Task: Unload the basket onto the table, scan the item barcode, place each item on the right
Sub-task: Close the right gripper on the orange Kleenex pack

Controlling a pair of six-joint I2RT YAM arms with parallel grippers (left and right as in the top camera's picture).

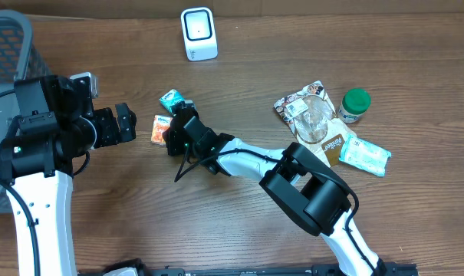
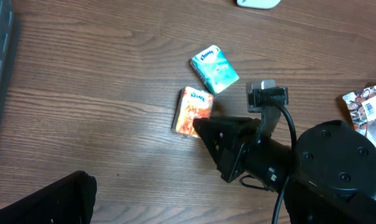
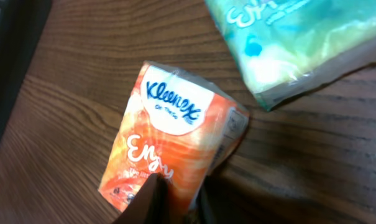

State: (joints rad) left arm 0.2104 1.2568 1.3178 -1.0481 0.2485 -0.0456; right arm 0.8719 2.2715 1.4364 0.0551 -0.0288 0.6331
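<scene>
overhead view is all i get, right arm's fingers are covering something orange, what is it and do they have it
observer: The right wrist view shows an orange Kleenex pack. The right fingers are pinched on its lower edge.
operator: barcode visible anywhere
observer: None that I can make out. The side facing the wrist camera carries the Kleenex logo.
operator: and the teal thing next to it
observer: The left wrist view shows that it is a teal Kleenex pack, lying logo up on the table, apart from the orange one.
</scene>
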